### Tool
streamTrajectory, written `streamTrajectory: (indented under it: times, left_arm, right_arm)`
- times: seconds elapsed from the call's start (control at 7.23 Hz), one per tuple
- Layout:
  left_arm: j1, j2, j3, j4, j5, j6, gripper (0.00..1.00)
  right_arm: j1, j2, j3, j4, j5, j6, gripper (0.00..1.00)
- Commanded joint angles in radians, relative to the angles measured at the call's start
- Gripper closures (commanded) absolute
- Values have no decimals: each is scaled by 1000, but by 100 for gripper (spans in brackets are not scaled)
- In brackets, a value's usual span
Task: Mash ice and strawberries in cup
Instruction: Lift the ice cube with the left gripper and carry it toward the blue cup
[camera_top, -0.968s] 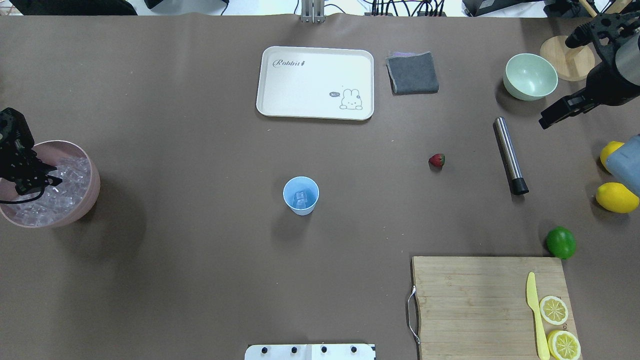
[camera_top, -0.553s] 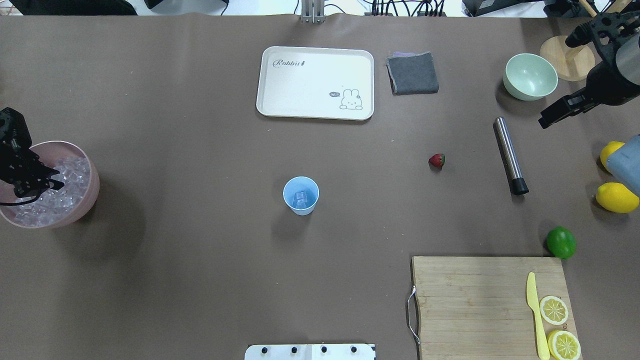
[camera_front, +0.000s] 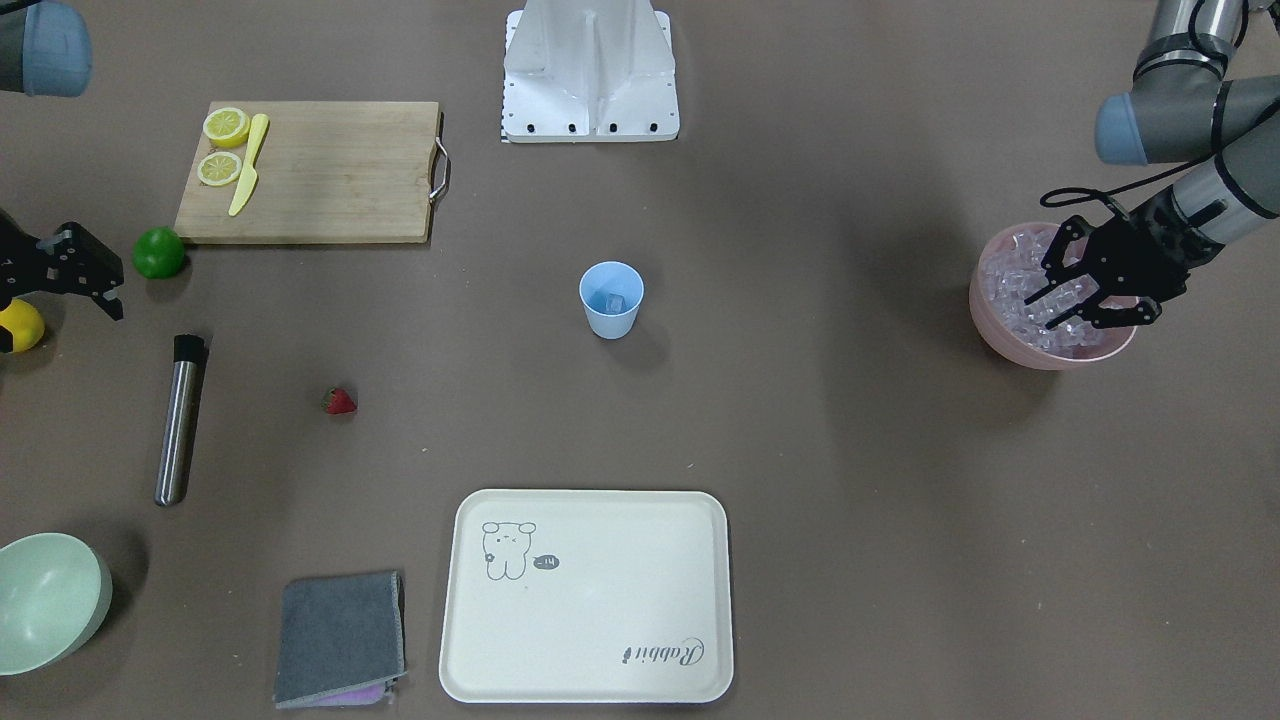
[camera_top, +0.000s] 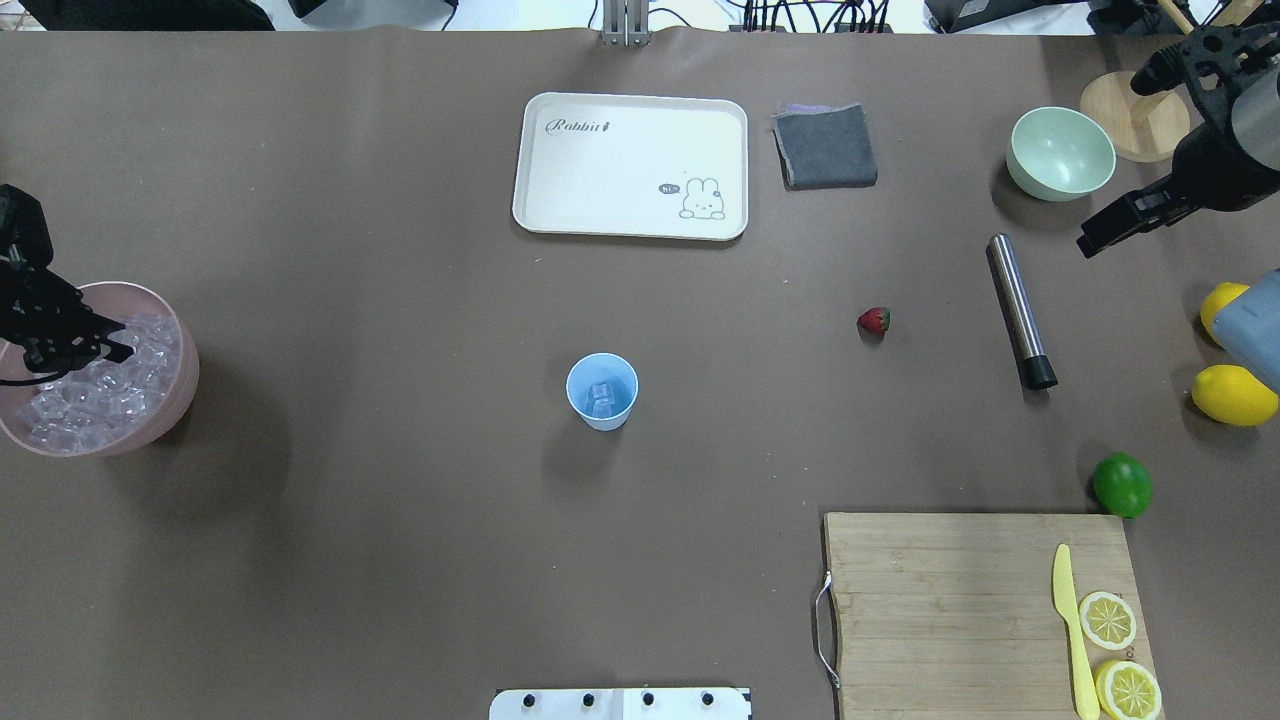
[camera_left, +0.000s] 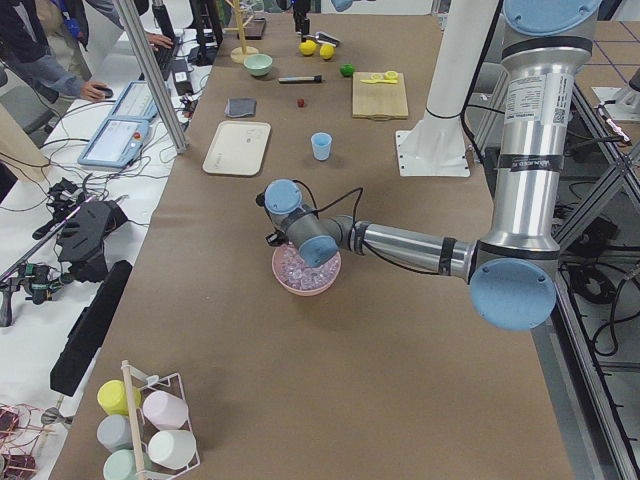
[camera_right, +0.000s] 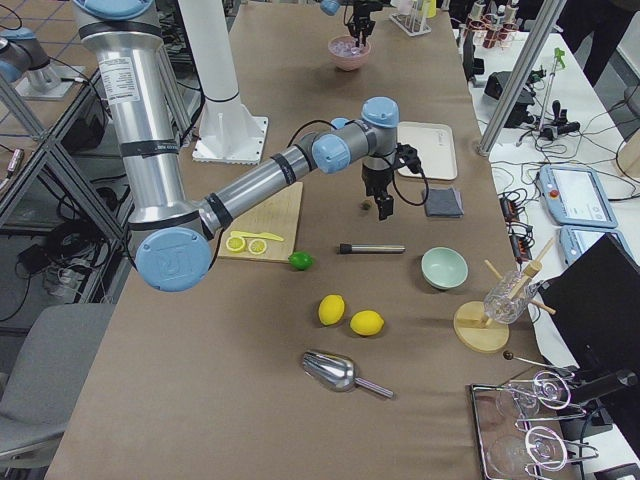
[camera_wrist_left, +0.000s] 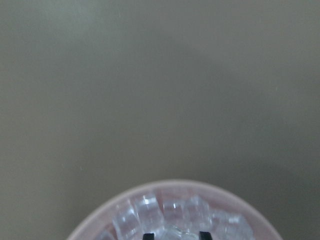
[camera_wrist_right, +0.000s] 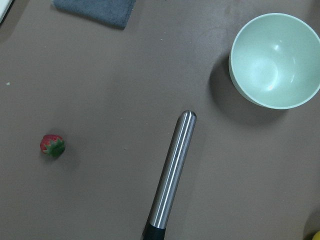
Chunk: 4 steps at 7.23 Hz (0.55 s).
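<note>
The pale-blue cup (camera_top: 602, 392) stands upright mid-table with one ice cube (camera_top: 600, 399) inside. More ice (camera_top: 95, 405) fills the pink bowl (camera_top: 187, 385) at the table's left end. My left gripper (camera_top: 105, 348) hangs over that bowl. In the left wrist view its two fingertips (camera_wrist_left: 148, 234) stand close together with a clear cube between them. The strawberry (camera_top: 873, 321) lies alone on the table to the right of the cup and also shows in the right wrist view (camera_wrist_right: 52, 145). My right gripper (camera_top: 1092, 242) hovers open and empty at the far right, above the table.
A steel muddler (camera_top: 1020, 310) lies right of the strawberry. A pale-green bowl (camera_top: 1018, 165), grey cloth (camera_top: 825, 146) and white tray (camera_top: 630, 165) sit along the far side. A lime (camera_top: 1122, 485), lemons (camera_top: 1233, 395) and a cutting board (camera_top: 940, 600) lie front right.
My left gripper has drawn back from the middle of the ice bowl towards its far rim. The right arm, cup and strawberry have not moved.
</note>
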Motion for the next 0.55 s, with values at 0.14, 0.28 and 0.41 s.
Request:
streamTrajectory:
  times: [0.14,0.28,0.41]
  left_arm:
    - [2,-152,-15,12,-16,-249,100]
    - [16,-197,-19,12,-16,-302,100]
    - [54,-250,-24,12,-10,-406,100]
  right_arm:
    - [-1,2,1,0,2,-1,0]
    - [-1,4,-2,0,2,-1,0]
    - [-1,5,0,0,2,-1,0]
